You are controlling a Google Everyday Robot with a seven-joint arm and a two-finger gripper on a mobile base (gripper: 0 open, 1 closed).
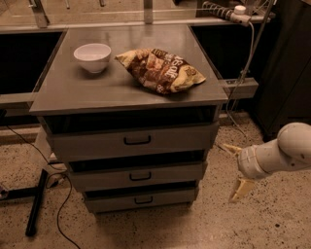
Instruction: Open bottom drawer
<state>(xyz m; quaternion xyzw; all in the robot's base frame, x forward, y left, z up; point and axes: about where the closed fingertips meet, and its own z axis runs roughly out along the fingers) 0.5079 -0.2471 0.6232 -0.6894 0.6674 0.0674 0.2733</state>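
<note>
Gripper [234, 169] low beside the cabinet's [218, 129] right side, above the speckled floor [272, 219], spread wide and holding nothing. One finger [230, 148] points up and left toward the cabinet, the other [240, 189] hangs down toward the floor. White forearm [279, 154] runs off to the right behind it.

Bottom drawer [112, 203] sits left of the gripper and a bit lower, apart from it, no contact. Grey front looks pushed in, black loop handle [143, 200] at its centre, untouched. Middle drawer [107, 179] is left of the gripper at about its height, top drawer [92, 143] up and left of it; both look shut.

Cabinet top [73, 87] is well above and left of the gripper, with a white bowl [92, 56] at the far left and a crumpled snack bag [160, 69] nearer. Black cable [60, 214] on the floor far left, beyond the cabinet. Power strip [221, 9] high above the gripper.
</note>
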